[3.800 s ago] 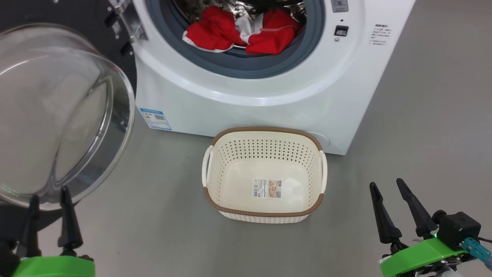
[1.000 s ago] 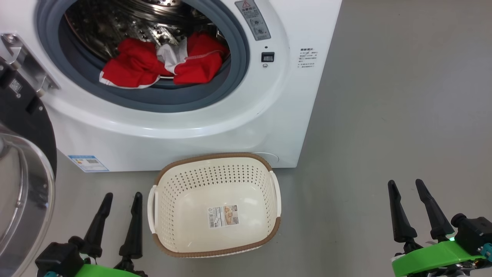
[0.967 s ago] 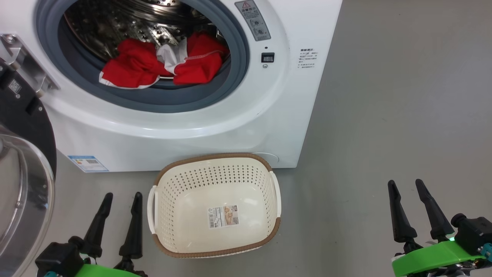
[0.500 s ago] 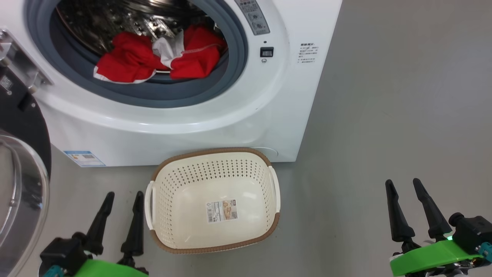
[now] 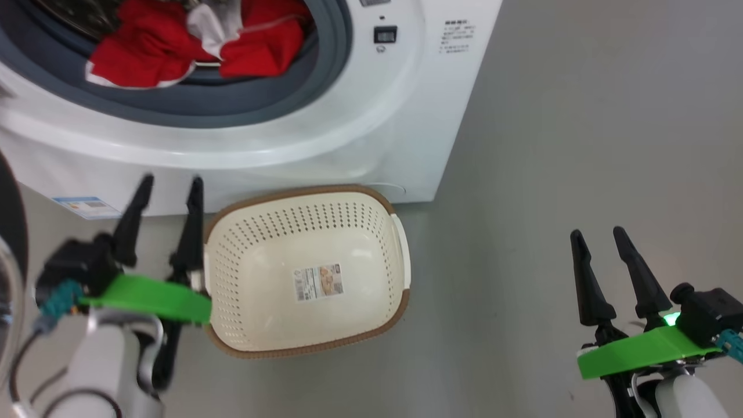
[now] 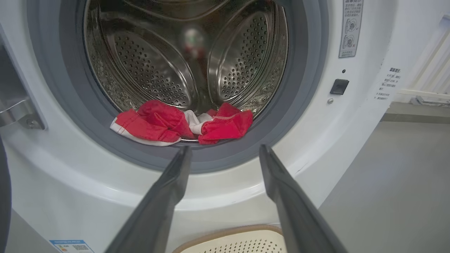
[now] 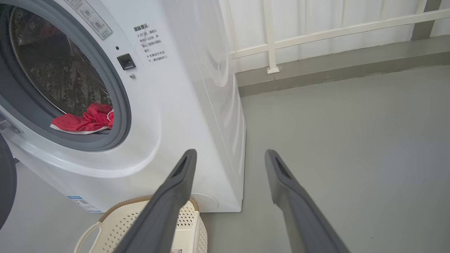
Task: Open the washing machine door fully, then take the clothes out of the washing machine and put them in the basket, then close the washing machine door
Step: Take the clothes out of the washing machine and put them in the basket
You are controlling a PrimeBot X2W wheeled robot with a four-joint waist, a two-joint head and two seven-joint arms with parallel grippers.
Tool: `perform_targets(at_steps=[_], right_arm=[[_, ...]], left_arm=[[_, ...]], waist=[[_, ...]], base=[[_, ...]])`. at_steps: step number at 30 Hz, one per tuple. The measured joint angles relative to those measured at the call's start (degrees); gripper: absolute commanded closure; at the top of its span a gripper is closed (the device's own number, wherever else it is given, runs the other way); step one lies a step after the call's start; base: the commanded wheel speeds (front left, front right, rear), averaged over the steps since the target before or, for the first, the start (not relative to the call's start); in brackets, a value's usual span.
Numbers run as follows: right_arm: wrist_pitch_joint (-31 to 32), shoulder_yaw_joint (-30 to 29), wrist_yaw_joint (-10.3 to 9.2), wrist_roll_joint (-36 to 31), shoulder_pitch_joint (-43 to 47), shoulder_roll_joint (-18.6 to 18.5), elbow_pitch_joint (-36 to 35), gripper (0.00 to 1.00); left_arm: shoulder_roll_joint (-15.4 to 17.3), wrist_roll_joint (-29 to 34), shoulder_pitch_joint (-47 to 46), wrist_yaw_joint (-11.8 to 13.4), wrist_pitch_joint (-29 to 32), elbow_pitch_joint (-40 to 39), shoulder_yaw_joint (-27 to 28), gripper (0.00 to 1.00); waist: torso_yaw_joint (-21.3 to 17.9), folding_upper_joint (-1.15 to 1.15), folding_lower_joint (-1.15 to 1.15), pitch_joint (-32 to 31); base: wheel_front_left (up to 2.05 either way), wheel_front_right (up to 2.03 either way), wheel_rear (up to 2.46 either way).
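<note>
1. Status: the clothes (image 6: 154,124) are a red bundle with white trim at the front lip of the washing machine (image 5: 325,145) drum (image 6: 158,70), resting against the grey gasket (image 6: 225,154) at the bottom of the opening.
2. The washing machine door (image 7: 6,182) hangs out on the robot's left of the washing machine, clear of the opening. I'd call the opening step done, and grabbing the laundry is the step in hand.
3. The left gripper (image 5: 172,180) is in front of the washing machine's lower panel, below the opening. Its fingers are spread wide with nothing between them. In the left wrist view they point pretty much at the bundle.
4. The right gripper (image 5: 597,231) is out past the washing machine's right front corner, well apart from it, also wide and empty.
5. The basket (image 5: 348,226) sits empty on the floor at the foot of the washing machine, just under the opening.
6. My take on doing it well:
   - Raise the left gripper over the white front lip and gasket first.
   - Come down where the two red lumps meet the white bit.
   - Straddle a thick fold rather than an edge, and pinch deep.
   - The fabric looks floppy, so lift it clear of the gasket before pulling back or it may drag and snag.
</note>
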Motion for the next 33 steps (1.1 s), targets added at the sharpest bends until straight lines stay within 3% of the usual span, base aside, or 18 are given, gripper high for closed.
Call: perform_targets(at_steps=[17, 33], right_arm=[[0.0, 3.2, 0.0, 2.7, -6.0, 0.3, -0.4, 0.0], [0.0, 6.6, 0.0, 6.0, -7.3, 0.5, -1.2, 0.0]], left_arm=[[7.2, -1.0, -27.9, 0.0, 0.0, 21.9, -3.5, 0.0], [13.5, -3.7, -45.3, 0.0, 0.0, 38.9, -10.4, 0.0]], waist=[[-8.0, 0.0, 0.0, 9.9], [-15.5, 0.0, 0.0, 15.9]], base=[[0.0, 0.0, 0.0], [0.0, 0.0, 0.0]])
